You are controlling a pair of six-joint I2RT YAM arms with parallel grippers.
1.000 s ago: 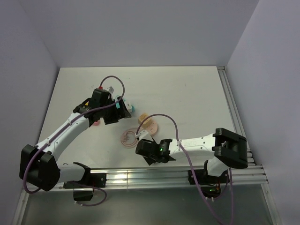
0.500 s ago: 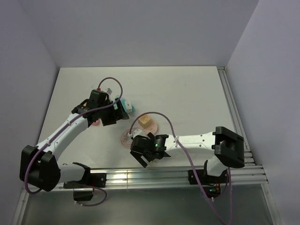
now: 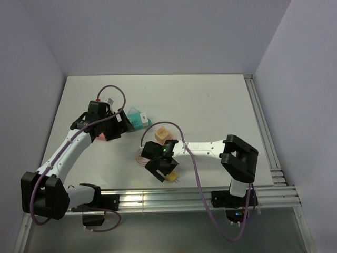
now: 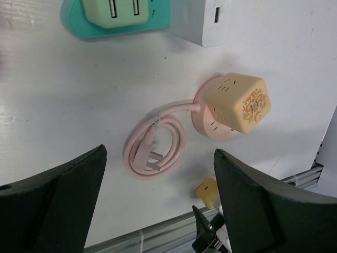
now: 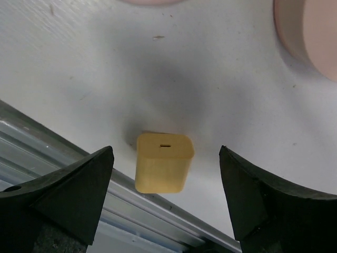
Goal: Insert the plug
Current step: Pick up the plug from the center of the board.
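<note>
Right end effector (image 5: 166, 153) is hanging wide open, gripping nothing, straddling the yellow plug (image 5: 164, 163), which is lying on the worktop (image 3: 210, 105) just beside the near rail (image 3: 200, 191). Risk: an off-centre close could be shoving it onto the rail or twisting it, misaligning the prongs for the cube socket (image 4: 237, 103). Left end effector (image 4: 159, 153) is sitting open, empty, over the pink cable coil (image 4: 179, 142).

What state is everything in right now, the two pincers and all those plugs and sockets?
left pincer: open, empty.
right pincer: open, over the yellow plug, not gripping it.
yellow plug: loose on the table, unplugged.
cube socket: visible sockets empty.
pink cord: coiled, its plug end lying free.
teal socket block: lying flat, two adapters plugged in.
</note>
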